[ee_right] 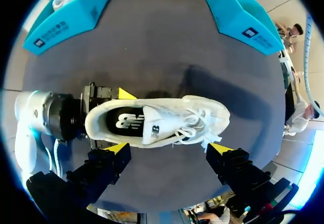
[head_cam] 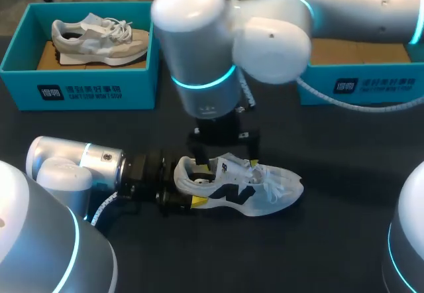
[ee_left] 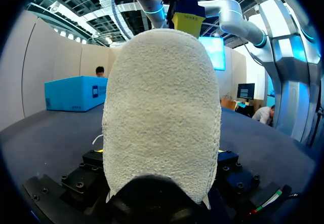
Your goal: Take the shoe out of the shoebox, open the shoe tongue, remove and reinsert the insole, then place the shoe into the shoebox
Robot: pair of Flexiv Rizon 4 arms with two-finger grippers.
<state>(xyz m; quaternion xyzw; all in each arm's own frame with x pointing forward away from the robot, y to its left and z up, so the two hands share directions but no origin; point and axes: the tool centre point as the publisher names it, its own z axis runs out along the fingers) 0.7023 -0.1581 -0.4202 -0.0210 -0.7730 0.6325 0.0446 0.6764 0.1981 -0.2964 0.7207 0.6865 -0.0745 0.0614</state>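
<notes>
The left shoebox [head_cam: 86,89] – black print across its front wall – holds a grey shoe [head_cam: 99,38]. Nearer, the left gripper [head_cam: 192,188] clamps its fingers on the heel of the white shoe [head_cam: 265,185], which lies on the dark surface [head_cam: 331,240] with a dark logo [head_cam: 232,193] on its side. The right gripper [head_cam: 226,157] hangs above it, fingers spread wide – bare surface past the toe, a second shoebox [head_cam: 358,84] at the far right edge
</notes>
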